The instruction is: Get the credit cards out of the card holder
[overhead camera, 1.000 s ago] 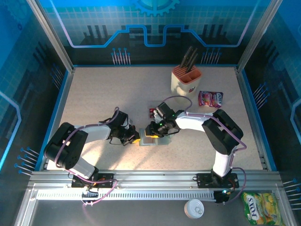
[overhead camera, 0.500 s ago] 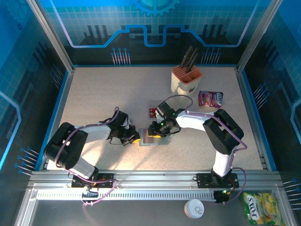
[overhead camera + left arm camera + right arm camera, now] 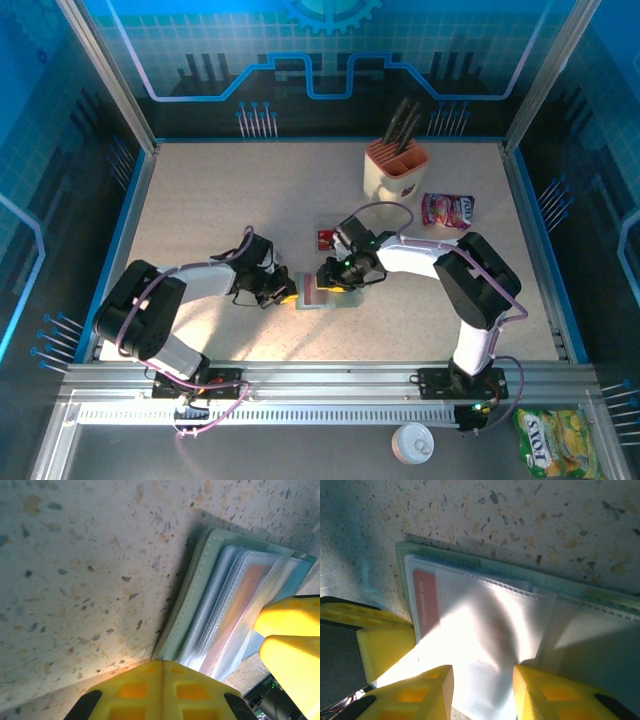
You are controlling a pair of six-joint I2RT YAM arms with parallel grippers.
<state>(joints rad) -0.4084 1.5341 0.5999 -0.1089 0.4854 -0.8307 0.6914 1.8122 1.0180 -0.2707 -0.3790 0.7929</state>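
Card holder (image 3: 338,300) lies open on the bench (image 3: 200,200), about midway along and nearer the near edge than the far. My left gripper (image 3: 284,291) sits at its left end, jaws apart with a corner of the holder between them; I cannot tell whether they pinch it. My right gripper (image 3: 482,690) hangs partly open over the clear sleeves (image 3: 490,630), holding nothing. A red card (image 3: 424,602) shows inside the sleeve by the holder's left edge; a loose red card (image 3: 325,238) lies on the bench just beyond. Judgement: extraction under way. Recommended: pin the holder firmly, set one finger on the card alone, and slide it toward the sleeve's mouth without trapping plastic.
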